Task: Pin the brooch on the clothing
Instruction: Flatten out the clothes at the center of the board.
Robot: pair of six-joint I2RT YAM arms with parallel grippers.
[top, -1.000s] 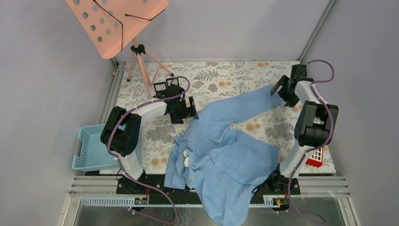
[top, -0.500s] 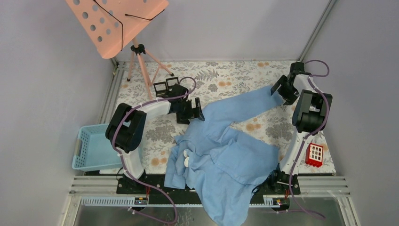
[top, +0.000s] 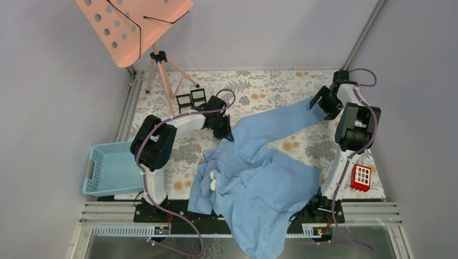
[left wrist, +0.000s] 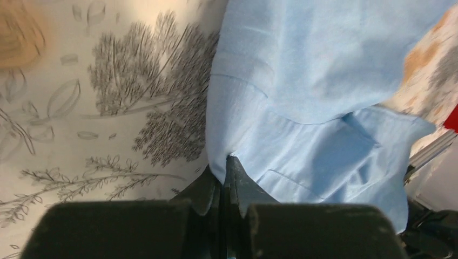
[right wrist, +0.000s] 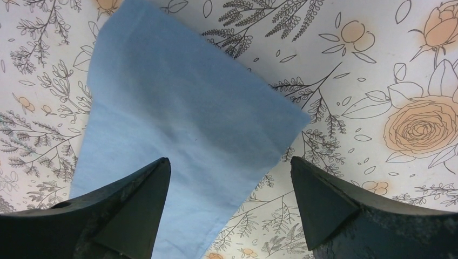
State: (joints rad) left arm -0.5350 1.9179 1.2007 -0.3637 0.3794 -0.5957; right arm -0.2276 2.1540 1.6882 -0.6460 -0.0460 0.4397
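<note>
The clothing, a light blue shirt (top: 270, 178), lies crumpled on the floral cloth, its hem hanging over the near edge and one sleeve stretched toward the back right. My left gripper (top: 228, 134) is at the shirt's upper left edge. In the left wrist view its jaws (left wrist: 227, 162) are shut on a fold of the shirt (left wrist: 302, 81). My right gripper (top: 320, 102) stands open over the sleeve's end (right wrist: 178, 108), fingertips (right wrist: 162, 167) apart and not touching the fabric. Two small white pieces (top: 214, 181) sit on the shirt; I cannot tell if they are the brooch.
A light blue plastic basket (top: 108, 170) stands at the left edge. A pink music stand (top: 135, 27) on a tripod is at the back left, with two small black frames (top: 190, 99) near it. A red grid-shaped object (top: 361, 178) lies by the right arm.
My left gripper moved right to the shirt's edge and shut on the fabric. The right arm shifted slightly back, uncovering the red object.
</note>
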